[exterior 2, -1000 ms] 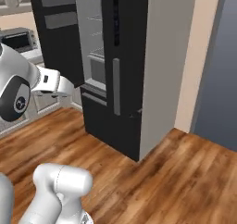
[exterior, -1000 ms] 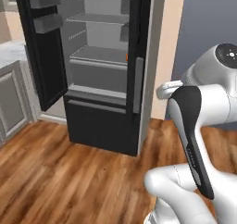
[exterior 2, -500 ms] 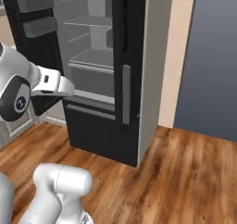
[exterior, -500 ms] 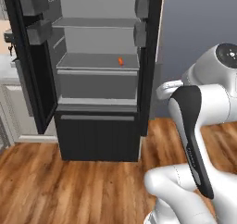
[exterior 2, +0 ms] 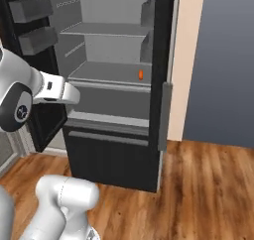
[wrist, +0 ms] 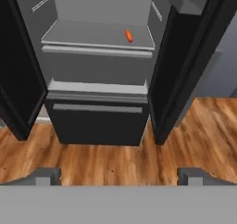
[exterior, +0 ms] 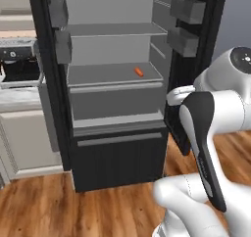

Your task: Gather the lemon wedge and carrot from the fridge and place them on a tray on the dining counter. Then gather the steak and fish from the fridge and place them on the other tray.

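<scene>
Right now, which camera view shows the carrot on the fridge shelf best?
The hand view: the carrot lies unobstructed on the fridge shelf, seen almost head-on between both open doors. The left base view shows it as a small orange sliver on the same shelf; in the right base view it sits close beside the door edge.

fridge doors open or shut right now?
Open. Both doors of the fridge stand swung out, baring the grey shelves, with the carrot lying on the lower shelf. The bottom drawer is shut.

fridge [exterior: 117,167]: black, doors open | carrot [exterior: 139,72]: orange, on shelf
</scene>
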